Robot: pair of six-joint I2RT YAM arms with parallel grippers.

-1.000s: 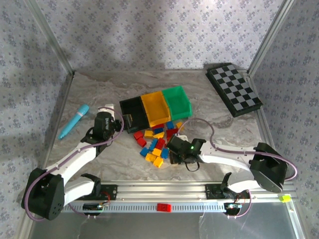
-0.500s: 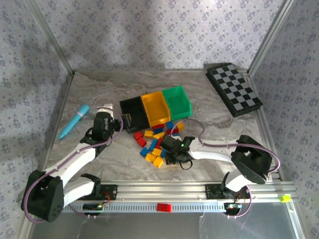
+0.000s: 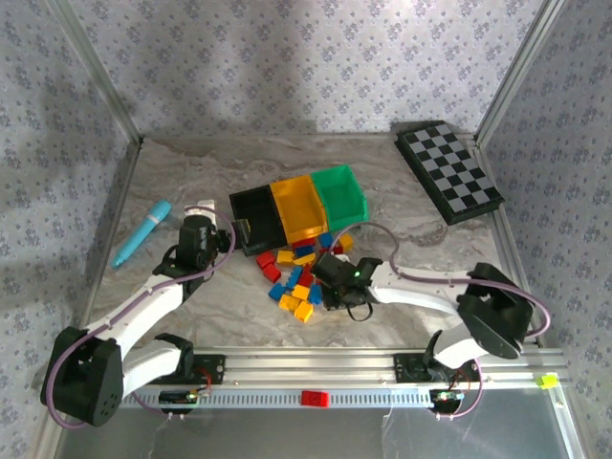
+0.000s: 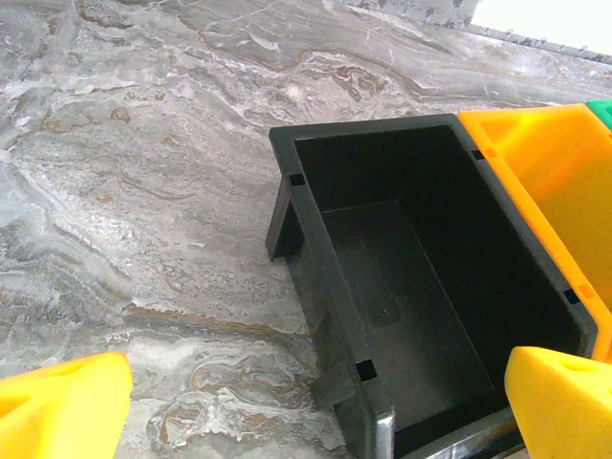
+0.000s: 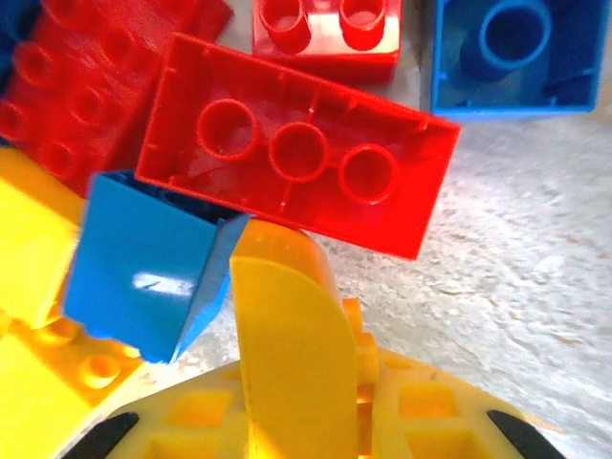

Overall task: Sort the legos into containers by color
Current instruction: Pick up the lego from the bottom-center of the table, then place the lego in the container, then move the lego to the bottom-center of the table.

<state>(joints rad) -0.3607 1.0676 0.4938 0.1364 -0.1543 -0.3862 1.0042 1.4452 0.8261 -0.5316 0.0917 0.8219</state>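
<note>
On a grey marbled table (image 3: 191, 182) walled by flowered wallpaper (image 3: 287, 67), the black bin (image 3: 254, 220), yellow bin (image 3: 297, 208) and green bin (image 3: 341, 196) touch in a row, the legos (image 3: 296, 282) heaped just in front. The left gripper (image 3: 233, 229) hovers by the black bin, fingertips (image 4: 59, 413) spread wide. The right gripper (image 3: 328, 280) is down in the heap, closed, a blue brick (image 5: 143, 273) against the yellow brick it grips, beside an upturned red brick (image 5: 296, 158).

The right gripper (image 3: 328, 274) has been carried from the 5 o'clock edge of the legos (image 3: 302, 309) toward 11 o'clock, in among them. Its jaws have been closed on a yellow brick (image 5: 143, 268). The right elbow (image 3: 492, 320) has been drawn toward 9 o'clock.
</note>
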